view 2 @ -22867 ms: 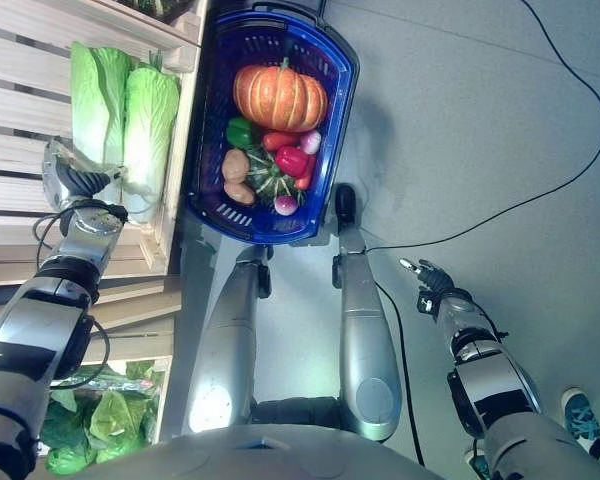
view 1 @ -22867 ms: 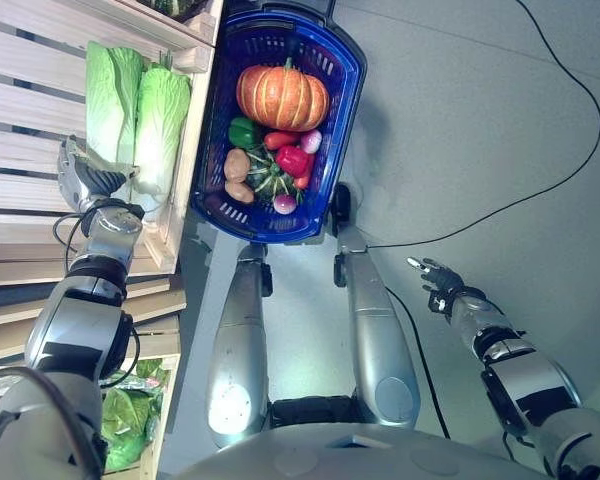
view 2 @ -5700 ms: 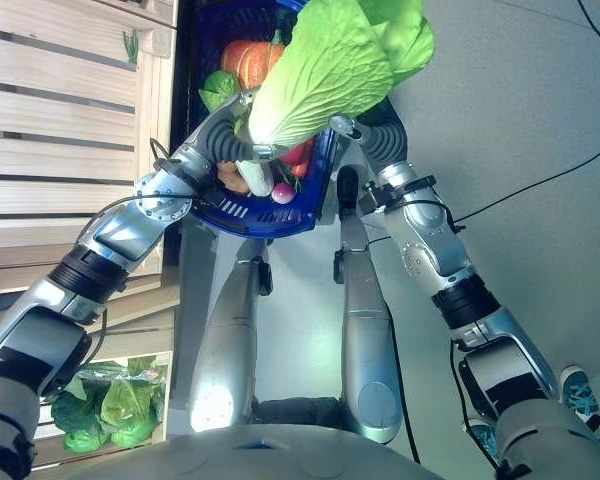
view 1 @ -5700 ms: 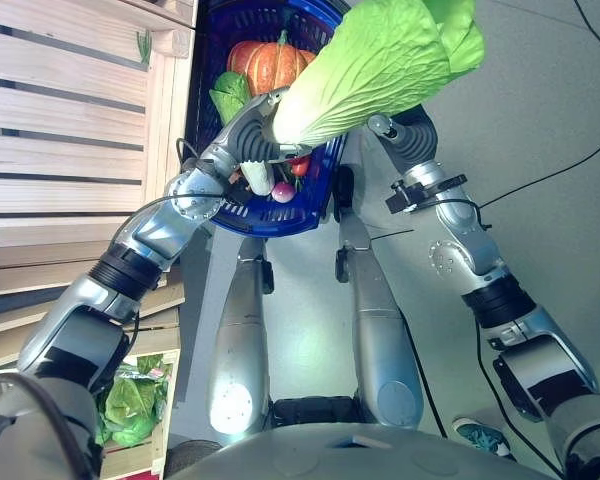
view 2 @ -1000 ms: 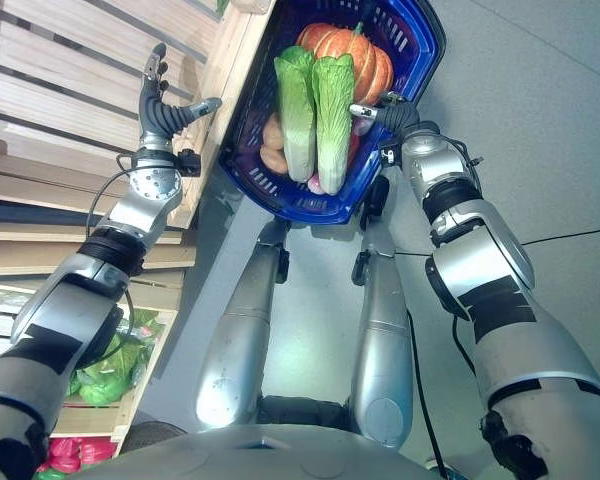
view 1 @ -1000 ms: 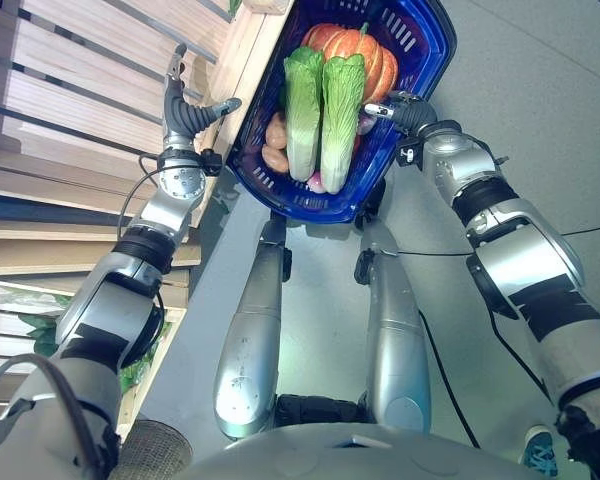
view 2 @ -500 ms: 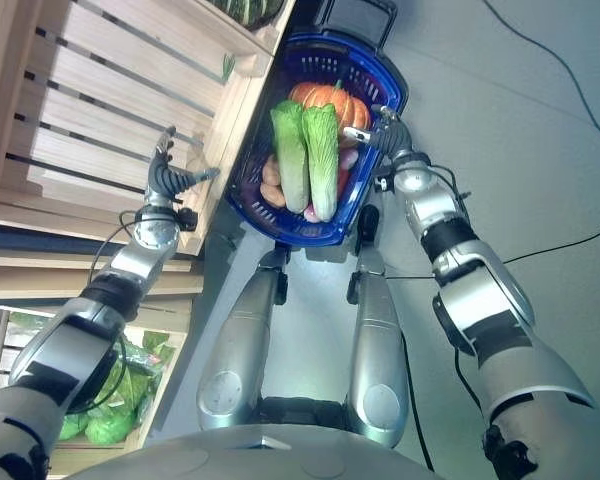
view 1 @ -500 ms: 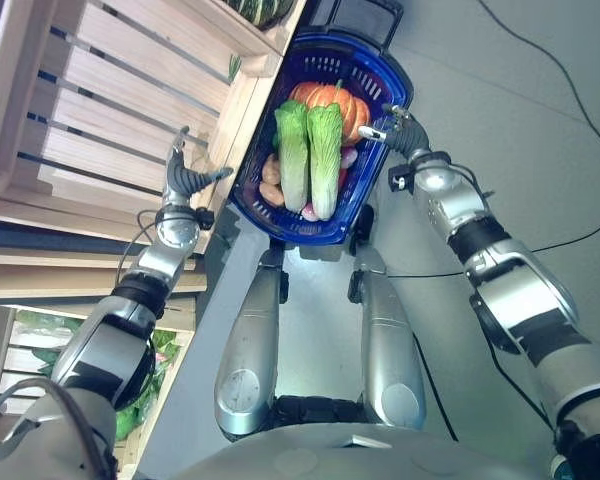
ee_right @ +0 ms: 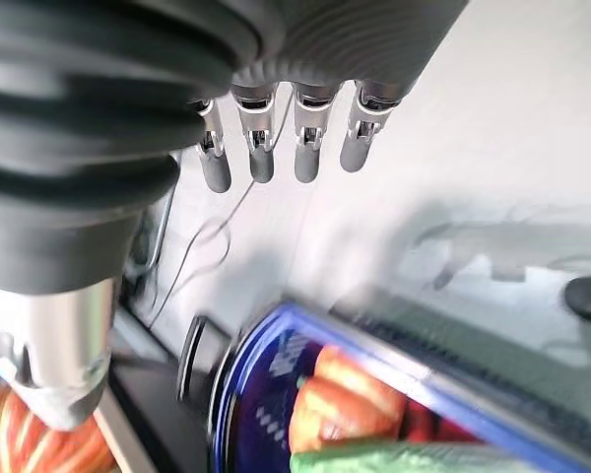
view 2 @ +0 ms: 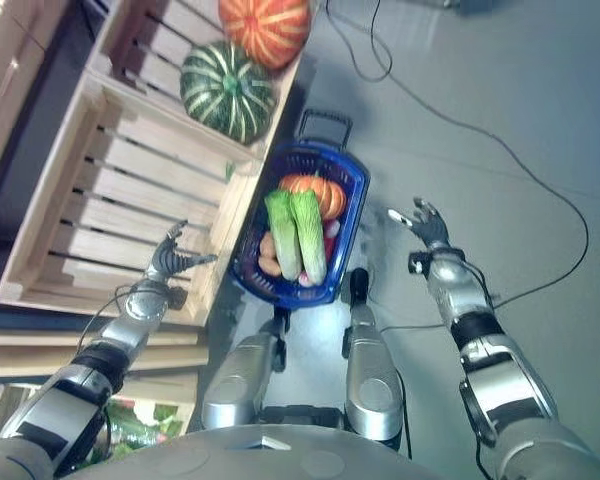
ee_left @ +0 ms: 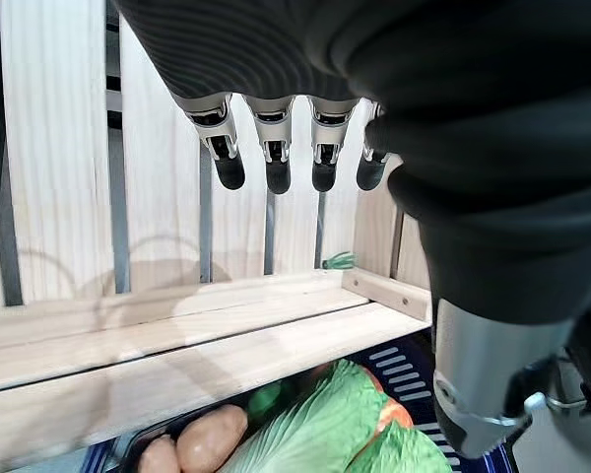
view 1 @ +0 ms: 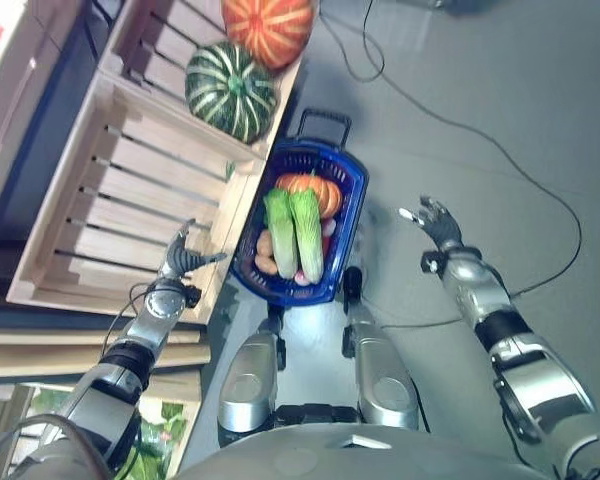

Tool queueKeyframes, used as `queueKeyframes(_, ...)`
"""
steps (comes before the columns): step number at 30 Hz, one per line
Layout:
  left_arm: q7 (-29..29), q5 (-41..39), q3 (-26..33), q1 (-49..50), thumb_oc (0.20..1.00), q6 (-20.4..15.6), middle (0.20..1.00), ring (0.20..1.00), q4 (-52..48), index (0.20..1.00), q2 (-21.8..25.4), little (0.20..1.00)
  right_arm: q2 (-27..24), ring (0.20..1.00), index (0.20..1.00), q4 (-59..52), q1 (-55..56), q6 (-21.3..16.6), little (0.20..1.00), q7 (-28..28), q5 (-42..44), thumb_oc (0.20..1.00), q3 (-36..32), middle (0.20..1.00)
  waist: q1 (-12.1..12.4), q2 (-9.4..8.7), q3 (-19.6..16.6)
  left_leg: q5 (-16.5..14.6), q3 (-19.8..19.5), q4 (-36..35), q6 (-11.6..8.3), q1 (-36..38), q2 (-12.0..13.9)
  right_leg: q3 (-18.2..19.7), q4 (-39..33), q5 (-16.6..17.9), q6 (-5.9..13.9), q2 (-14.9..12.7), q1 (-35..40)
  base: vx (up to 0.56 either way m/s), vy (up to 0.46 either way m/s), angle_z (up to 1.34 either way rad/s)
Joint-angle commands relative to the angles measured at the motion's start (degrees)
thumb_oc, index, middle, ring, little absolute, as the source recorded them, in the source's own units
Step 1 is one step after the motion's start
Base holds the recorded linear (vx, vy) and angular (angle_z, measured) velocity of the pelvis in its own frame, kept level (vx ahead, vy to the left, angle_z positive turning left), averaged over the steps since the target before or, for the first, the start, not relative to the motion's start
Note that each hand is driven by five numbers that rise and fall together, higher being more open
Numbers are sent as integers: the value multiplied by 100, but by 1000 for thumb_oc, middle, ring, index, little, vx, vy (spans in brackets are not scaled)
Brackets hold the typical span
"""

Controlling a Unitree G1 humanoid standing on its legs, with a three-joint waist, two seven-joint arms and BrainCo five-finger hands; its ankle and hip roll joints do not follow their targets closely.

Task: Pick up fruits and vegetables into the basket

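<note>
Frame centre: blue basket (view 1: 348, 196) holding two cabbages (view 1: 293, 245) and pumpkin (view 1: 305, 186). Left hand (view 1: 183, 260) and right hand (view 1: 435, 219): fingers spread, empty.

A grey floor (view 1: 500, 90) carried a blue plastic basket (view 1: 352, 190); pale slatted wooden crates (view 1: 120, 200) held two pumpkins (view 1: 231, 90).

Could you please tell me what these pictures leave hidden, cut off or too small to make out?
- Blue basket: the two napa cabbages cover most of what lies under them in both eye views.
- Orange pumpkin in the basket: its near part is hidden by the cabbages.
- Orange pumpkin in the crate: cut off by the top edge.
- Small vegetables beside the cabbages: some are partly hidden.
</note>
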Motion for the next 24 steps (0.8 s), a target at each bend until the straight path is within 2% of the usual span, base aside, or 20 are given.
queueKeyframes(1, -368, 352, 51, 392, 1000, -136, 1000, 1000, 686, 1000, -199, 1000, 58, 1000, 1000, 514, 478, -159, 1000, 284, -147, 1000, -152, 1000, 4, 52, -770, -272, 31, 40, 26, -132, -217, -154, 520, -797, 479, -37, 378, 165, -32, -10)
queueKeyframes(4, -664, 584, 131, 643, 1000, -128, 1000, 1000, 1079, 1000, -362, 1000, 267, 1000, 1000, 1077, 782, -69, 1000, 399, -282, 1000, -330, 1000, 6, 22, -1094, -328, 52, -47, 37, 143, -178, -133, 387, -798, 491, -15, 649, 149, -41, -12)
queueKeyframes(7, -847, 434, 251, 776, 1000, -120, 1000, 1000, 1494, 1000, -472, 1000, 484, 1000, 1000, 1613, 975, -36, 1000, 454, -357, 1000, -496, 1000, -2, -16, -1289, -423, 76, -56, 60, 342, -165, -107, 314, -827, 493, 7, 840, 50, -22, 0)
queueKeyframes(9, -907, 418, 335, 804, 1000, -116, 1000, 1000, 1754, 1000, -545, 1000, 559, 1000, 1000, 1912, 1029, -47, 1000, 525, -419, 1000, -554, 1000, -8, -42, -1358, -468, 100, -47, 76, 435, -150, -104, 337, -875, 477, 24, 920, 22, -34, -5)
queueKeyframes(13, -1143, 581, 433, 832, 1000, -21, 1000, 1000, 2137, 1000, -630, 1000, 677, 1000, 1000, 2377, 1121, 184, 1000, 573, -531, 1000, -669, 1000, -30, -81, -1466, -549, 125, -32, 97, 602, -111, -84, 447, -1015, 437, 76, 1066, 5, -36, -9)
queueKeyframes(17, -1431, 505, 464, 882, 1000, 240, 1000, 1000, 2323, 1000, -735, 1000, 780, 1000, 1000, 2769, 1234, 541, 1000, 821, -540, 1000, -736, 1000, -49, -76, -1550, -582, 77, -109, 82, 747, -83, -76, 338, -1024, 419, 113, 1230, 0, 0, 0)
queueKeyframes(23, -1742, 283, 560, 921, 1000, 454, 1000, 1000, 2449, 1000, -890, 1000, 874, 1000, 1000, 3086, 1385, 780, 1000, 950, -627, 1000, -871, 1000, -94, -45, -1627, -611, 129, -151, 47, 814, -38, -75, 207, -1004, 427, 104, 1321, 0, 0, 0)
queueKeyframes(24, -1833, 198, 571, 941, 1000, 610, 1000, 1000, 2489, 1000, -938, 1000, 888, 1000, 1000, 3173, 1434, 962, 1000, 1005, -724, 1000, -878, 1000, -113, -28, -1634, -617, 153, -143, 39, 809, -24, -83, 204, -1017, 425, 97, 1324, -35, 5, 1)
